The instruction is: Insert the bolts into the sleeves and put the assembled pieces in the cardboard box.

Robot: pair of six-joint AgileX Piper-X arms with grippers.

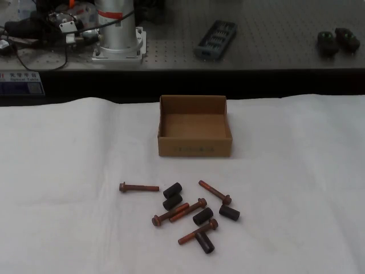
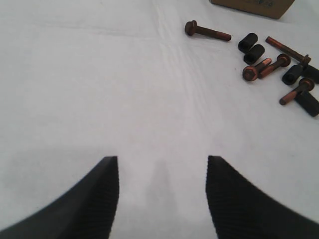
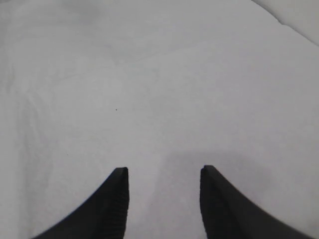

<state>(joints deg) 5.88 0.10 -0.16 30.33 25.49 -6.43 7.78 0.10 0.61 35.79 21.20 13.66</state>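
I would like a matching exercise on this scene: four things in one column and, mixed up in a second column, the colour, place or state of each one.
Things
1. cardboard box
2. bolts
3. sleeves
4. left gripper

Descriptions
a. black and short, lying on the cloth
b. open, holding nothing
c. brown, open at the top, standing beyond the bolts
d. copper-coloured and long, lying loose

Pairs: 1-c; 2-d; 3-a; 4-b

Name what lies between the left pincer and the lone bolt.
Bare white cloth, per the left wrist view, separates the left pincer from the lone copper-brown metal bolt.
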